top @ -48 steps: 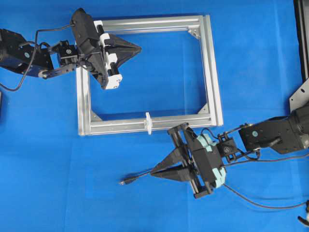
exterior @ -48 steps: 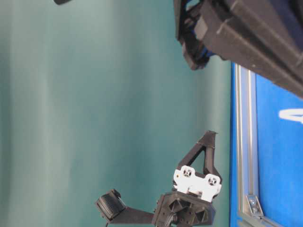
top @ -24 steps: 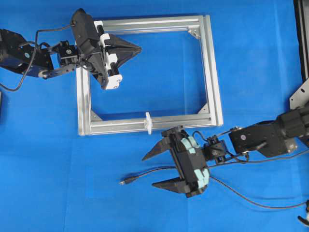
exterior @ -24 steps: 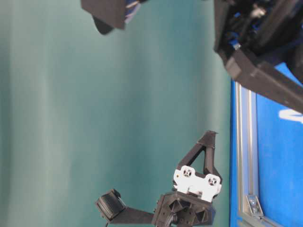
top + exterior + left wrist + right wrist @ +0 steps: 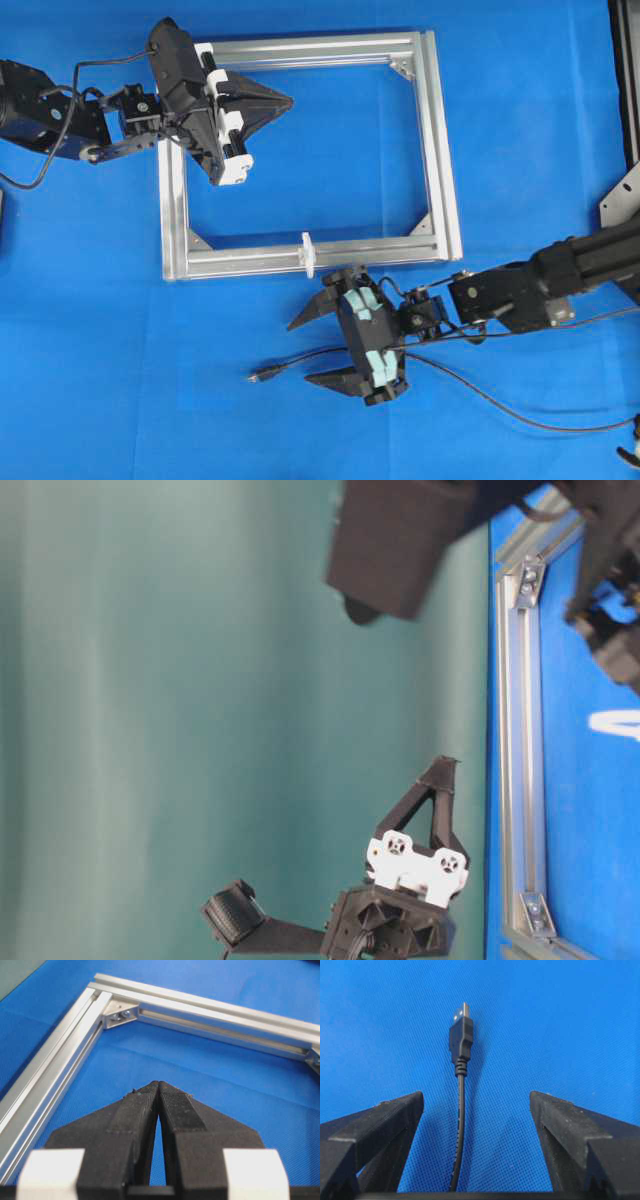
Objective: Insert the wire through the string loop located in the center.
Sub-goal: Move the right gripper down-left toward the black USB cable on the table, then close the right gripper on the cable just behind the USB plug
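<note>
Below the silver aluminium frame (image 5: 437, 150), the thin black wire (image 5: 300, 358) with its plug tip lies flat on the blue mat, unthreaded. It is straddled by the spread right gripper (image 5: 318, 348), not yet grasped. The small white string loop (image 5: 308, 253) on the frame's near bar stays empty. Over the frame's far corner, the left gripper (image 5: 285, 100) is pressed together on nothing. Grasping and threading are judged still outstanding.

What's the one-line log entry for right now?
left gripper: shut, empty, over frame | right gripper: open, straddling wire | loop: unthreaded
</note>
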You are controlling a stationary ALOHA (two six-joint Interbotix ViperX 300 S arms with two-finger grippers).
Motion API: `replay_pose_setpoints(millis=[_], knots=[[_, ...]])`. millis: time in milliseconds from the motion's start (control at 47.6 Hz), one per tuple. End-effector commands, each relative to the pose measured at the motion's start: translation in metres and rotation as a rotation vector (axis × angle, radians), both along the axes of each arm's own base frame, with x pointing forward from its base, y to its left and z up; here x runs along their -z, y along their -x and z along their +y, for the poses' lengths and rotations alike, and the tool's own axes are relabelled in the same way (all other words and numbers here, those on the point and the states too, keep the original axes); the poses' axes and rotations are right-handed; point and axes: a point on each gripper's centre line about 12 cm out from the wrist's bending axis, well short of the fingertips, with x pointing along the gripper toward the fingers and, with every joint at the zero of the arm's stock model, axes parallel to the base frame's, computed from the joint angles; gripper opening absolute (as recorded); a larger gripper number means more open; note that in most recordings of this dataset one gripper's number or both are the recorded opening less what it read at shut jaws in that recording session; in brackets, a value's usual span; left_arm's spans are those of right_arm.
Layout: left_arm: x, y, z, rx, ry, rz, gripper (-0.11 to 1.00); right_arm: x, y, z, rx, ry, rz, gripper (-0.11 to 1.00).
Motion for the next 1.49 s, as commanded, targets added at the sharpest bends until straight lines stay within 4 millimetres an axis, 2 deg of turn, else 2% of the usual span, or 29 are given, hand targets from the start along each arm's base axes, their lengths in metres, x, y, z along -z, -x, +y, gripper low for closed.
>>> replay_pose_setpoints(millis=[0, 315, 504, 567, 735, 840, 1301, 1469], knots=[[-0.0138, -0.0035, 0.0001, 0.004, -0.014, -0.04, 0.0, -0.0104, -0.0087, 0.001, 0.013, -0.018, -0.033, 0.76], [-0.013, -0.0022, -0.0001, 0.003, -0.013, -0.038, 0.0, -0.0077, -0.0077, 0.0003, 0.018, -0.018, -0.025, 0.75], [-0.0126, -0.0019, -0.0003, 0.004, -0.015, -0.036, 0.0, -0.0075, -0.0076, 0.0002, 0.018, -0.018, -0.024, 0.67], [-0.0126, -0.0019, -0.0003, 0.004, -0.015, -0.036, 0.0, -0.0073, -0.0075, 0.0003, 0.016, -0.015, -0.023, 0.58], [-0.0126, -0.0018, -0.0002, 0.003, -0.014, -0.036, 0.0, -0.0062, -0.0064, 0.0001, 0.014, -0.012, -0.017, 0.14], [-0.0119, -0.0017, -0.0004, 0.005, -0.013, -0.03, 0.0, -0.005, -0.0059, 0.0, 0.013, -0.008, -0.007, -0.01], [-0.0115, -0.002, -0.0004, 0.005, -0.011, -0.024, 0.0, -0.0072, -0.0078, -0.0001, 0.014, -0.008, -0.014, -0.02], [-0.0112, -0.0016, -0.0005, 0.005, -0.011, -0.024, 0.0, -0.0145, -0.007, 0.0003, 0.013, -0.008, -0.011, -0.02]])
